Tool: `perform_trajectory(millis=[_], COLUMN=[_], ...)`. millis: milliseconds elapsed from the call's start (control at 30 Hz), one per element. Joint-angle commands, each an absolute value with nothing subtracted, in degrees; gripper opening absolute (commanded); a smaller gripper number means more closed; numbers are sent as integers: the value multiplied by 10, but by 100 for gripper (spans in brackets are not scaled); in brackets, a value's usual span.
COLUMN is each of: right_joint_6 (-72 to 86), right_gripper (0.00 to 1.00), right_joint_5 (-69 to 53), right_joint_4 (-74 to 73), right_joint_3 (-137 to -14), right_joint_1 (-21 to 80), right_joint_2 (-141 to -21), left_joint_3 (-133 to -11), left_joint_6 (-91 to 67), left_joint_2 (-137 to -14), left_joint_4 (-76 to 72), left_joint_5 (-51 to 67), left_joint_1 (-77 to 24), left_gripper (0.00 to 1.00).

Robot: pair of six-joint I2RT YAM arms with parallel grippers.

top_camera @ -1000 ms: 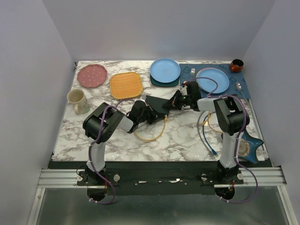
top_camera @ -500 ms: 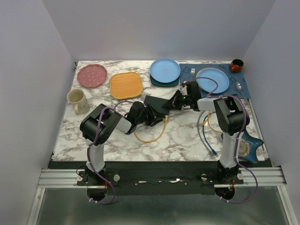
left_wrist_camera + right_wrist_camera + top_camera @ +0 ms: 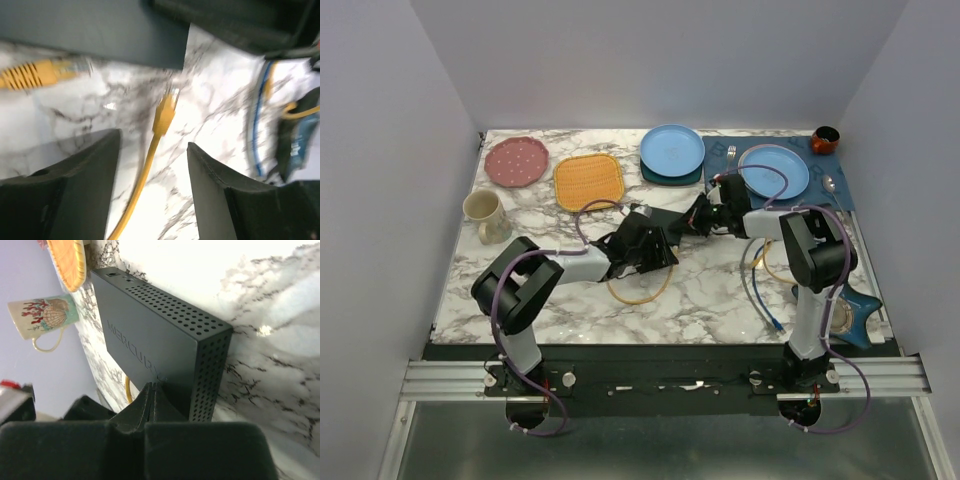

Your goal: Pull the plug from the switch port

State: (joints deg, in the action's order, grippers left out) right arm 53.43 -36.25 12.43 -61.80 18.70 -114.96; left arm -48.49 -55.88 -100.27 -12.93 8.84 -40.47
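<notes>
Plug (image 3: 165, 107) on the yellow cable (image 3: 142, 180) lies on the marble desk (image 3: 215, 95) just beside a corner of the switch (image 3: 100, 30). Its clear tip points toward the box but does not touch it. The left arm's jaws stand parted, with one finger (image 3: 75, 185) on each side of the cable, and grip nothing. A second yellow plug (image 3: 40, 72) lies along the switch's edge; the view is too blurred to tell whether it sits in a port. The right arm's jaws are clenched with nothing between them, their tips against the switch's lettered face. In the top view the switch lies flat between the two arms' jaws. The cable loops on the switch's near side. An orange mat (image 3: 588, 181) and a blue plate (image 3: 672, 150) lie beyond the switch, and a mug (image 3: 485, 215) stands well to its left.
</notes>
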Motion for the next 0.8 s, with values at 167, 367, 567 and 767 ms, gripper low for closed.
perform_trajectory(millis=[167, 367, 567, 767], right_joint_6=[512, 507, 501, 485], right_gripper=[1, 1, 1, 1], right_joint_5=[-299, -251, -232, -231], right_joint_4=[36, 2, -22, -29], right_joint_3=[-611, -585, -534, -498], right_joint_1=[191, 191, 191, 191], right_joint_2=[-1026, -934, -840, -757], left_joint_3=[-562, -600, -589, -542], left_joint_6=[-433, -425, -432, -431], left_joint_2=[-1032, -1084, -1088, -989], left_joint_4=[61, 131, 154, 158], left_joint_5=[-49, -98, -133, -160], left_joint_1=[-486, -496, -502, -532], left_gripper=[65, 36, 0, 0])
